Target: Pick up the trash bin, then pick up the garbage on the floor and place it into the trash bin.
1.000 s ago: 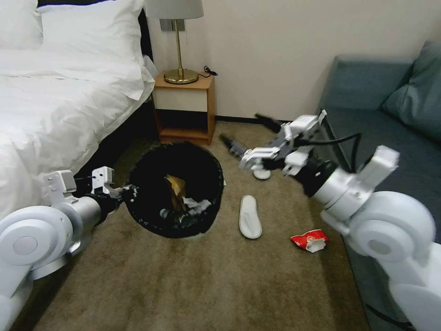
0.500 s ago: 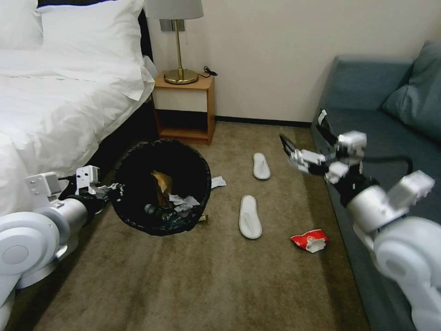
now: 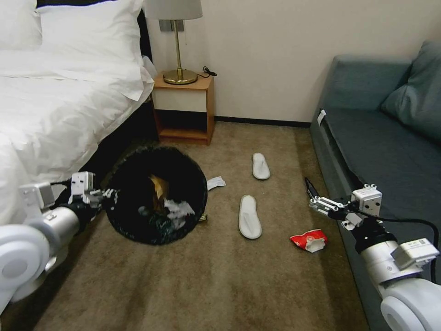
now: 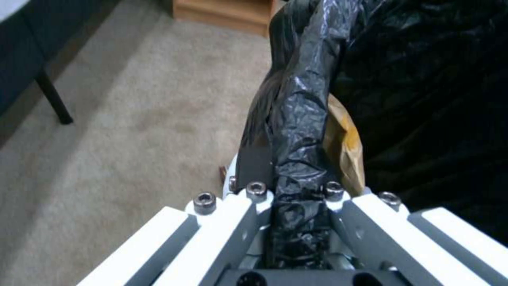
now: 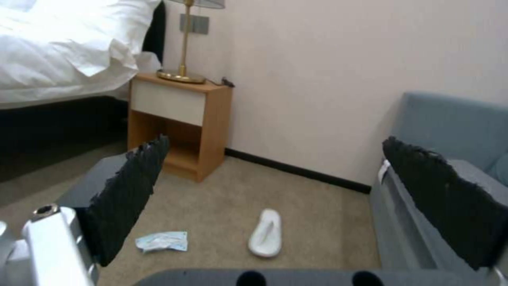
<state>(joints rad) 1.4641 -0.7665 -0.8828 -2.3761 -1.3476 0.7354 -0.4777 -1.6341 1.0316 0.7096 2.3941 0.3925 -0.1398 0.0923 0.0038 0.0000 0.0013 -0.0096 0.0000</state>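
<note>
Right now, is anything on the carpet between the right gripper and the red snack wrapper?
Nothing visible. The right gripper hangs open beside the sofa, with the red snack wrapper lying just nearer the robot on bare carpet. The closest white slipper lies off toward the trash bin, which the left gripper holds by its rim.

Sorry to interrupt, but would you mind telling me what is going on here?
The robot is tidying a bedroom floor. Its left tool is shut on the rim of the trash bin, which already holds a brown paper bag and tissues. Its right tool hangs open and empty beside the sofa, above a red wrapper. Two white slippers and a light-blue face mask lie on the carpet.
</note>
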